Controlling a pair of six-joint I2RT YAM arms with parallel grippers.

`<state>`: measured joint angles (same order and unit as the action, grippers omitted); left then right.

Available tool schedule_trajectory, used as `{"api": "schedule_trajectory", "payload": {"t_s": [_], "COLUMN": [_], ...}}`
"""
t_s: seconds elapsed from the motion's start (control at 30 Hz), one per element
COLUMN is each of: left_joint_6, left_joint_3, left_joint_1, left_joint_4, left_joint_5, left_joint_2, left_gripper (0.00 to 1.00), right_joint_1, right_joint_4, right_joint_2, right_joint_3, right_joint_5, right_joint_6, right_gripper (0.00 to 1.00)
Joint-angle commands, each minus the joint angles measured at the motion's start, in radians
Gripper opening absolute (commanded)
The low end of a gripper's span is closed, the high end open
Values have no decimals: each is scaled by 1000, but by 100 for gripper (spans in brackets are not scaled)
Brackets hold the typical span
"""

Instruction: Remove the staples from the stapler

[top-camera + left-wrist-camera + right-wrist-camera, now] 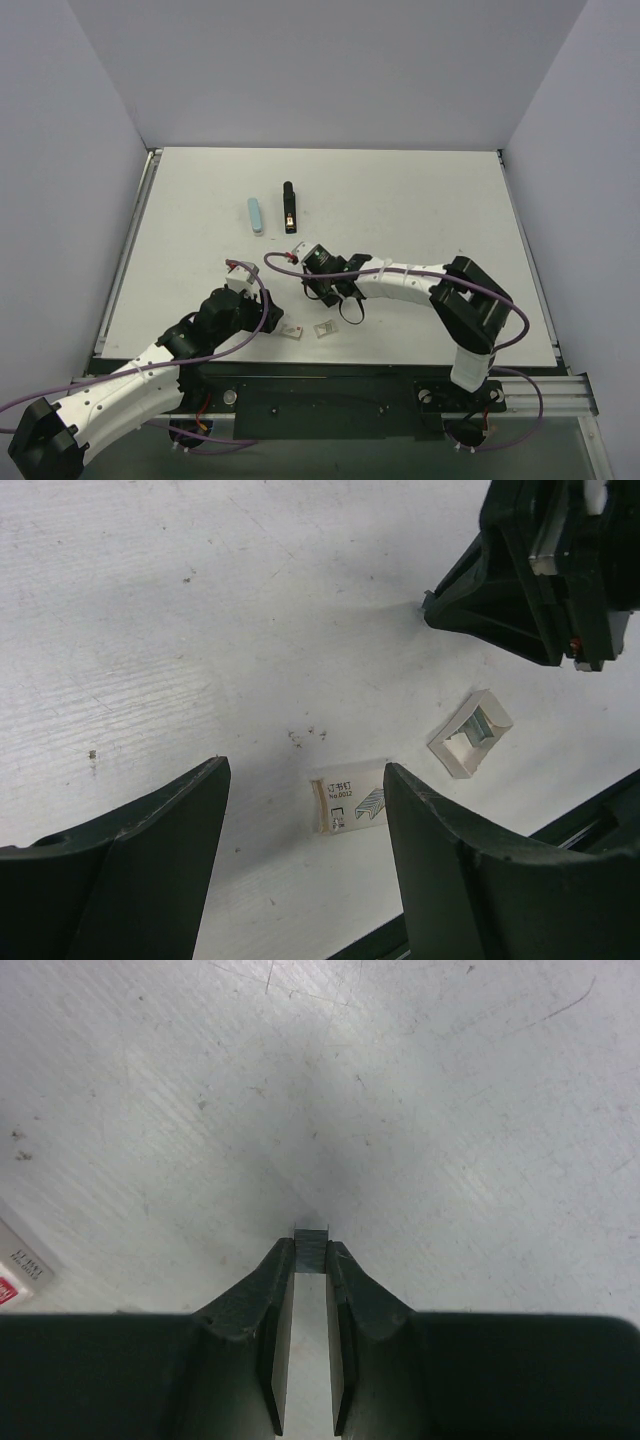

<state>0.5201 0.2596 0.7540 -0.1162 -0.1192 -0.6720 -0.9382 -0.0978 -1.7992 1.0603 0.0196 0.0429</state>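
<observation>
Right gripper (311,1260) fingers were pinched on a small grey block (311,1245), seemingly a staple strip, against the table (420,200). Left gripper (305,770) stood wide open over a staple box (350,805). The stapler (288,207) lay beyond both, near a pale blue bar (256,215), long axis running away from the bases; right gripper judged slightly nearer. Bare surface surrounded it, edges well apart.
</observation>
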Motion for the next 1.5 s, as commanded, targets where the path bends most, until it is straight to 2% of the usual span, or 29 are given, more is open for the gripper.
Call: {"api": "schedule_trajectory", "payload": {"t_s": [0.0, 0.27, 0.6, 1.1, 1.47], "left_joint_6": [4, 3, 4, 8, 8], "left_joint_3": [7, 7, 7, 7, 6], "left_joint_1": [5, 5, 4, 4, 4], "left_joint_4": [24, 20, 16, 16, 18], "left_joint_5": [7, 4, 1, 0, 1], "left_joint_2": [-1, 3, 5, 8, 8], "left_gripper": [73, 73, 73, 73, 73], "right_joint_1": [-39, -79, -128, -212, -228], "right_joint_4": [-86, -131, -89, -46, -43], "right_joint_2": [116, 239, 334, 271, 228], "right_joint_3": [-3, -58, -143, -175, -175], "right_joint_5": [86, 114, 86, 160, 189], "right_joint_6": [54, 175, 371, 564, 600], "right_gripper": [8, 9, 9, 9, 8]}}
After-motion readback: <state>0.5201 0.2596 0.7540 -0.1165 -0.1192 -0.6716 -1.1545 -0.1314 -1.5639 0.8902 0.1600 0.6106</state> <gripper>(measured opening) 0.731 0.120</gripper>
